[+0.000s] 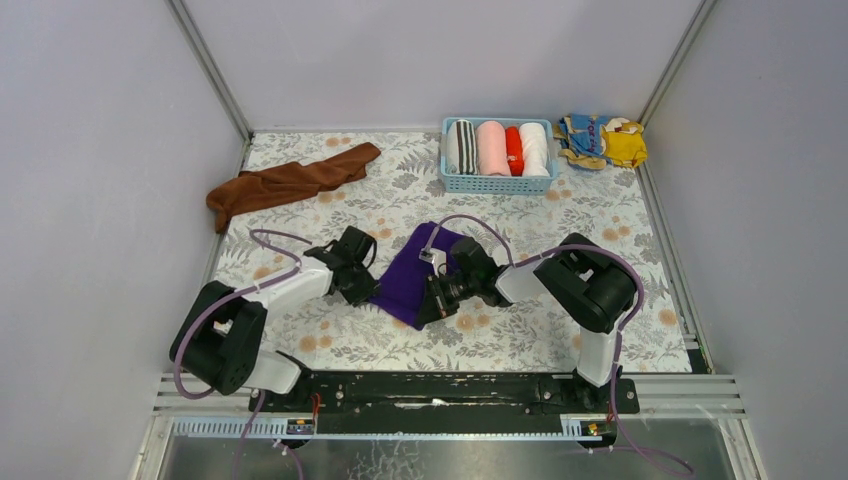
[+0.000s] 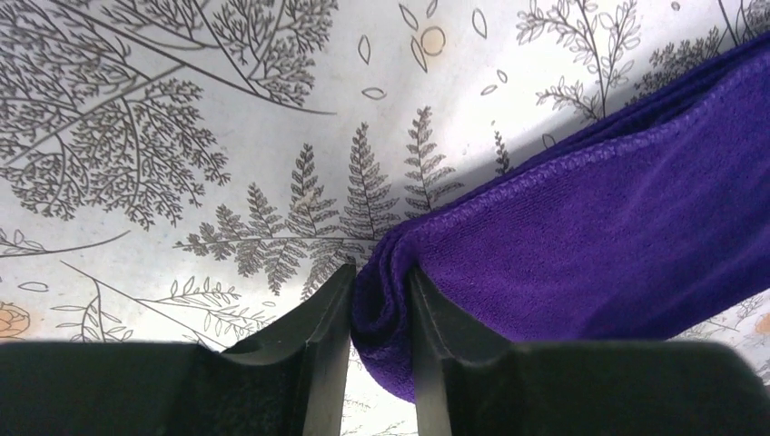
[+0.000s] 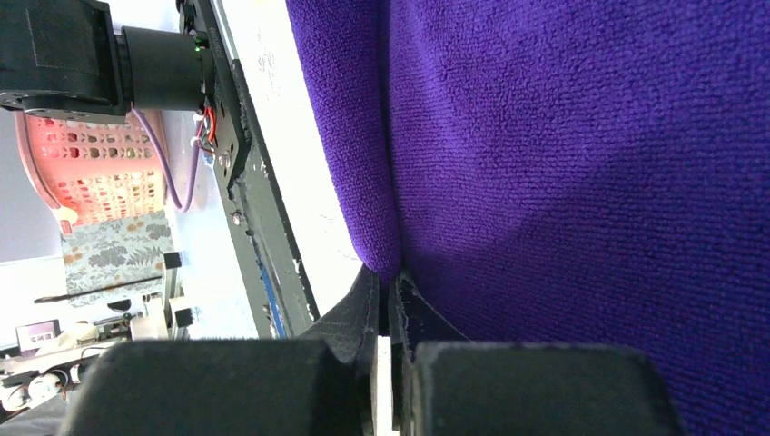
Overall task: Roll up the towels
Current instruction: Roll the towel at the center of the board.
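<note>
Two sets of fingers flank the deep purple terry towel (image 1: 412, 268) on the floral-print table (image 1: 560, 230). The left fingers (image 2: 343, 286) are narrowed onto its near-left folded corner. The right fingers (image 3: 377, 291) are shut at its near-right edge, probably pinching it. We read its long axis as running away from the bases. The rust-brown terry towel (image 1: 290, 183) lies far-left.

Two robot arms, one left arm (image 1: 290, 290) and one right arm (image 1: 590, 280), stand at one floral-covered table (image 1: 560, 330). Two plain towels lie loose: one purple towel (image 1: 405, 280) and one rust-brown towel (image 1: 290, 182). One blue basket (image 1: 497, 185) holds four rolled towels: one striped towel (image 1: 461, 147), one pink towel (image 1: 490, 148), one red towel (image 1: 514, 150) and one white towel (image 1: 535, 148). One yellow-and-blue patterned cloth (image 1: 603, 140) brings the count to seven cloths in all.
</note>
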Action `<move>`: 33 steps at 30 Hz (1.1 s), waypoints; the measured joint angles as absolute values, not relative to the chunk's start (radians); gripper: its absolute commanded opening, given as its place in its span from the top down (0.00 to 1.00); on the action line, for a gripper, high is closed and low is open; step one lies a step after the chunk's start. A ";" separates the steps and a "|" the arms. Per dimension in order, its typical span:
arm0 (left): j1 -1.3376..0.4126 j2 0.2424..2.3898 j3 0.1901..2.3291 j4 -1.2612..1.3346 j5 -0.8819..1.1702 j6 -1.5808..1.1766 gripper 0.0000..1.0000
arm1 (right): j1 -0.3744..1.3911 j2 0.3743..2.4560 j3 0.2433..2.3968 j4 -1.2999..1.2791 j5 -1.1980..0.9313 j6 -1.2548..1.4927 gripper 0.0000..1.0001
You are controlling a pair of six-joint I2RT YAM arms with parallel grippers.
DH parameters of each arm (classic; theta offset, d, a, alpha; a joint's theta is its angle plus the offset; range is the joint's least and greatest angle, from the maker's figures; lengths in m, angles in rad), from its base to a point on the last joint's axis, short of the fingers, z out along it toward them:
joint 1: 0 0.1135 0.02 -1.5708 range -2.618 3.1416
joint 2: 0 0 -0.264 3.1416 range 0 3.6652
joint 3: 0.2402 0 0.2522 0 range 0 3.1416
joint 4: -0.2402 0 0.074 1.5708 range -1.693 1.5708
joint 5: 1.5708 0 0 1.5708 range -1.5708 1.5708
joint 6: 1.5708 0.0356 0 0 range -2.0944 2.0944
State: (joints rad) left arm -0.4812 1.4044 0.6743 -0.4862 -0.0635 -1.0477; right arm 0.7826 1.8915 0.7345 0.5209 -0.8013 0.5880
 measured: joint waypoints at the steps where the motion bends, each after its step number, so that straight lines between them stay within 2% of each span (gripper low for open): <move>1: -0.473 1.410 0.678 -0.487 -0.060 -1.044 0.74 | 0.783 1.892 0.733 0.525 -0.800 0.591 0.96; 9: -0.398 1.412 0.690 -0.492 -0.063 -0.994 0.66 | 0.782 1.897 0.720 0.562 -0.794 0.645 0.95; 15: -0.356 1.328 0.666 -0.502 -0.080 -0.965 0.39 | 0.780 1.917 0.728 0.566 -0.805 0.701 0.94; 22: -0.349 1.094 0.596 -0.579 -0.084 -0.953 0.30 | 0.775 1.928 0.736 0.558 -0.811 0.739 0.94; 26: -0.350 0.995 0.555 -0.603 -0.036 -0.952 0.30 | 0.770 1.935 0.738 0.560 -0.822 0.760 0.94; 31: -0.355 0.969 0.494 -0.600 0.054 -0.956 0.49 | 0.765 1.942 0.738 0.564 -0.831 0.777 0.94; 33: -0.367 0.976 0.476 -0.598 0.076 -0.961 0.52 | 0.765 1.944 0.739 0.564 -0.832 0.783 0.94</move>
State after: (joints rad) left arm -0.3668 0.9764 0.4763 -0.5976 0.0765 -0.9611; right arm 0.7647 1.9442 0.7395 0.5636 -0.8322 0.7826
